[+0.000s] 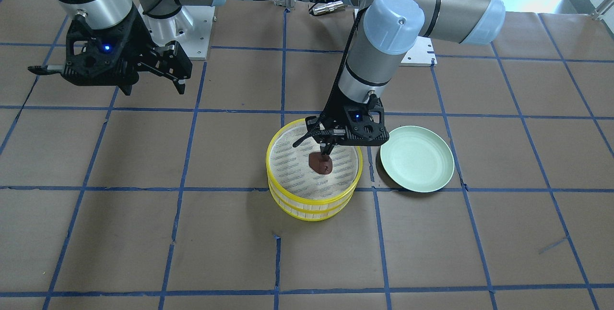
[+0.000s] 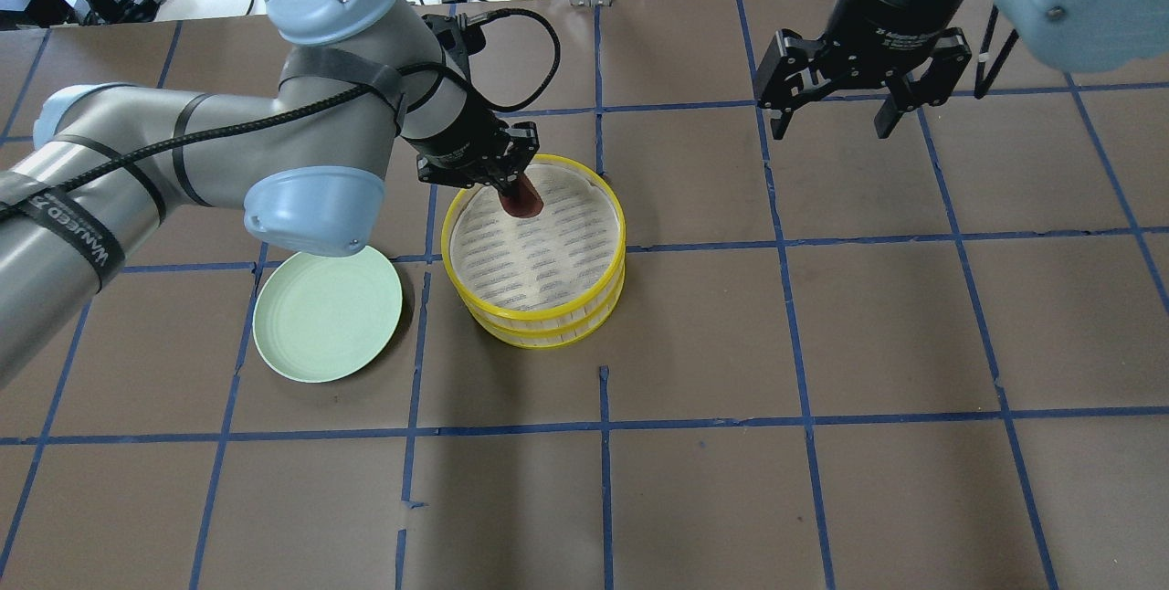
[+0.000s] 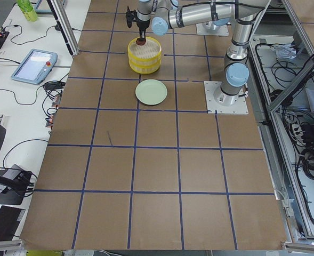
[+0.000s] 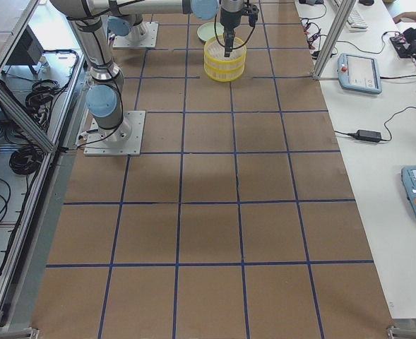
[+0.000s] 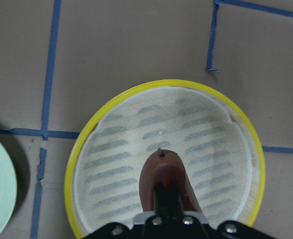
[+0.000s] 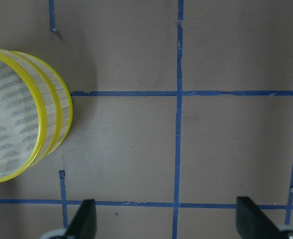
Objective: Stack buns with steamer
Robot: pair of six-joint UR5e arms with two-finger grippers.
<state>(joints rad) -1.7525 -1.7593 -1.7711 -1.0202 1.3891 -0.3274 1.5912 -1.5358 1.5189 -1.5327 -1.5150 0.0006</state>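
Buns showed only as one dark reddish-brown bun (image 1: 320, 163), pinched between the fingers of the left gripper (image 1: 327, 150) above the top tier of the yellow steamer (image 1: 288, 204), higher than its rim. It did not yet touch the paper liner. To finish the placing well, I judged, the arm needed to settle the bun flat on the liner and clear of the rim. It should then part the fingers only a little and lift straight up, so the soft piece neither rolled nor clung. The right gripper (image 2: 829, 126) hung spread and empty, well apart over the tabletop (image 1: 144, 233). Counted: two arms, two stacked steamer tiers, one pale green plate (image 1: 417, 165) (bare, just beside the steamer), one brown bun, and no white bun in view.
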